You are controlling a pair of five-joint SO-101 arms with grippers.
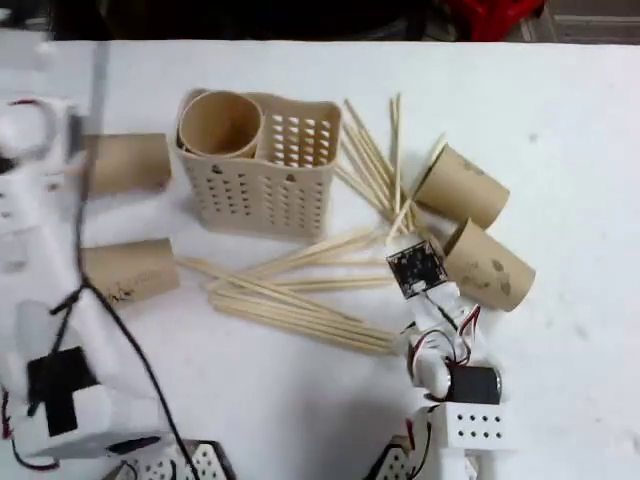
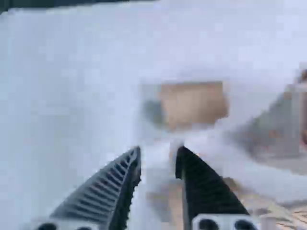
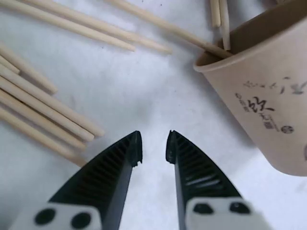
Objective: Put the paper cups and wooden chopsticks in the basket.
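Observation:
A beige perforated basket (image 1: 265, 175) stands at the table's middle left, and one paper cup (image 1: 220, 123) sits upright inside it. Two more cups (image 1: 125, 162) (image 1: 130, 270) lie on their sides left of the basket. Another two (image 1: 462, 187) (image 1: 490, 265) lie to its right. Wooden chopsticks (image 1: 300, 300) are scattered in front of the basket, with more (image 1: 375, 165) to its right. My right gripper (image 3: 153, 143) is open and empty just above the table, between chopsticks (image 3: 48, 115) and a lying cup (image 3: 259, 105). My left gripper (image 2: 157, 158) is open and empty, pointing at a lying cup (image 2: 192, 103).
The left arm (image 1: 40, 330) with its black cable takes up the table's left edge. The right arm's body (image 1: 450, 390) stands at the front centre-right. White table (image 1: 560, 110) stretches free at the far right and back.

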